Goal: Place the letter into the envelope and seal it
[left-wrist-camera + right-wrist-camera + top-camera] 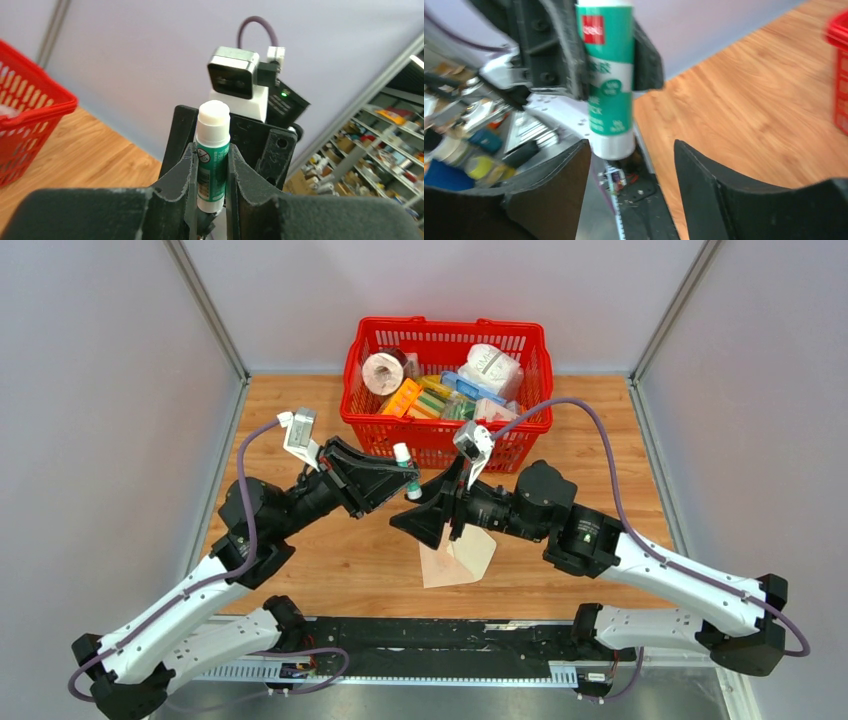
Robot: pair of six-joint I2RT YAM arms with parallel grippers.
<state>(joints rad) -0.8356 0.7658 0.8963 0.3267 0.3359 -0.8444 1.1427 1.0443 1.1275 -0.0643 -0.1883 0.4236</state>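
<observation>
While the envelope [445, 568] lies flat on the table [330, 560] nearest the arm bases, I cannot tell the letter apart from it; a paler patch on its right side may be the sheet or the flap. High above the table, the right gripper [631, 145] has its fingers wide apart, facing one end of a glue stick [606, 85]. Just beyond that, the left gripper [212, 150] is clamped on the stick's middle. Well beyond the envelope stands a red basket [447, 432]. If the right fingers close off-centre or pull hard, the stick would likely twist or slide out of the left grip and drop onto the envelope, smearing it
</observation>
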